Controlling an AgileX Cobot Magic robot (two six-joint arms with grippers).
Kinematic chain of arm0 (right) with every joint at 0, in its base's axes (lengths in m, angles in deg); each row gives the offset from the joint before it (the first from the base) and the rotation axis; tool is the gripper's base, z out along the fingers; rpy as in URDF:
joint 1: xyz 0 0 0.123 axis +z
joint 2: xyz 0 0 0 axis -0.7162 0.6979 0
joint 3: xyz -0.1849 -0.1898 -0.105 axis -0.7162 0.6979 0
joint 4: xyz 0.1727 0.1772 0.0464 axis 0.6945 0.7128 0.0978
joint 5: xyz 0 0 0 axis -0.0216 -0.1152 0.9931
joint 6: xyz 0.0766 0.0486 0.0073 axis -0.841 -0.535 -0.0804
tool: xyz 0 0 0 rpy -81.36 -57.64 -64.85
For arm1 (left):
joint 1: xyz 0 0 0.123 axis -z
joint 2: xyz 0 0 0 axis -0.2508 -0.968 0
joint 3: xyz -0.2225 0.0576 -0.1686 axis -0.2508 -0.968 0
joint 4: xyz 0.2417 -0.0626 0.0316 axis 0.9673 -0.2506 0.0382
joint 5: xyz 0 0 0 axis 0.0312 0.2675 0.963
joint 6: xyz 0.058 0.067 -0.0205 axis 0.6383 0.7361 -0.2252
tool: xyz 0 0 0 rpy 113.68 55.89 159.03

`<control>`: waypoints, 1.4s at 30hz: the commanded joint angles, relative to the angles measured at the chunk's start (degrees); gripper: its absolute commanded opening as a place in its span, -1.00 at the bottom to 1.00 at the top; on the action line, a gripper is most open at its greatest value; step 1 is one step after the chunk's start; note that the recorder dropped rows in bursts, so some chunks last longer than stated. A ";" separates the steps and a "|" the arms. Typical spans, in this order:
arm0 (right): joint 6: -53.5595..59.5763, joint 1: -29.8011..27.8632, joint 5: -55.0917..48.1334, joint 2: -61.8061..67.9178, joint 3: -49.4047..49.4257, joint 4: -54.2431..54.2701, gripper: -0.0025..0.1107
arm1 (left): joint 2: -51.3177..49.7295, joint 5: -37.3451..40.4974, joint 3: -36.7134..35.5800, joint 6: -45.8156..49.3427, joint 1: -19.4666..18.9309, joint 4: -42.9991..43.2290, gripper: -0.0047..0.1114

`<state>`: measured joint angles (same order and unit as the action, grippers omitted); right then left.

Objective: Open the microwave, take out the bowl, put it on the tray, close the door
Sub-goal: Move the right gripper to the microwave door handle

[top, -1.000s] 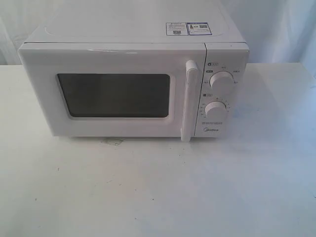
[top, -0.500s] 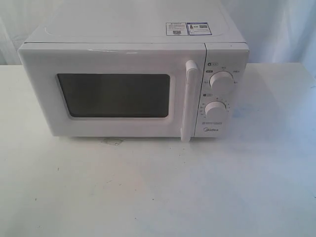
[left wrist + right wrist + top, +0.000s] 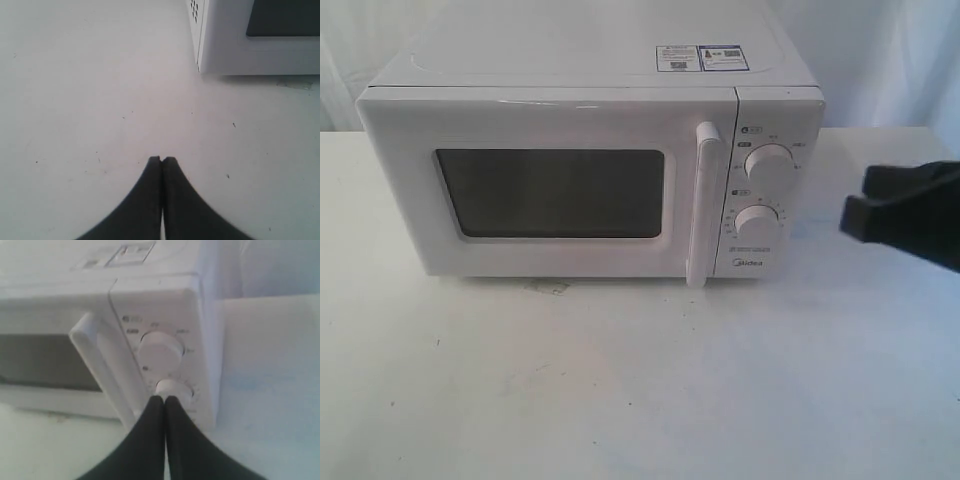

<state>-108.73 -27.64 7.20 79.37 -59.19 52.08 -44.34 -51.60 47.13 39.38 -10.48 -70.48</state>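
Note:
The white microwave [image 3: 590, 150] stands on the table with its door [image 3: 545, 190] closed; the dark window shows nothing inside, so the bowl is hidden. A tall white handle [image 3: 703, 205] runs beside two round knobs [image 3: 767, 162]. My right gripper [image 3: 853, 215] has come in from the right, level with the knobs and apart from the oven. In the right wrist view it [image 3: 164, 398] is shut and empty, pointing toward the lower knob [image 3: 172, 388], with the handle [image 3: 102, 357] beside it. My left gripper [image 3: 161, 159] is shut and empty above bare table near the microwave's corner [image 3: 235, 50].
The white table [image 3: 640, 380] spreads in front of the oven. A pale curtain [image 3: 890, 60] hangs behind it. Two stickers [image 3: 705, 57] lie on the oven's top. No tray shows in any view.
My right gripper has entered the exterior view from the right edge, moving toward the control panel. The microwave and its door have not moved.

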 commanded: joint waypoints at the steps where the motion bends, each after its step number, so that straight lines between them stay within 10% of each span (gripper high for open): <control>1: 0.87 4.80 2.40 6.88 -0.31 -0.08 -0.96 | 0.29 -0.01 -0.27 0.05 -0.13 -0.21 -0.92; 11: 16.79 12.71 -13.14 13.88 -5.69 5.85 -0.96 | 0.29 -0.01 -0.27 0.05 -0.13 -0.21 -0.92; 21: 120.27 12.85 -14.11 17.42 -10.35 85.09 -0.96 | 0.29 -0.01 -0.27 0.05 -0.13 -0.21 -0.92; 27: 152.64 10.50 -18.08 19.66 -10.35 117.13 -0.96 | 0.29 -0.01 -0.27 0.05 -0.13 -0.21 -0.92; 42: 168.14 -16.06 -61.33 29.55 -12.71 121.34 -0.96 | 0.29 -0.01 -0.27 0.05 -0.13 -0.21 -0.92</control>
<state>58.20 -39.91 -46.62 106.86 -70.29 175.90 -44.34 -51.70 47.13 39.38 -10.48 -70.48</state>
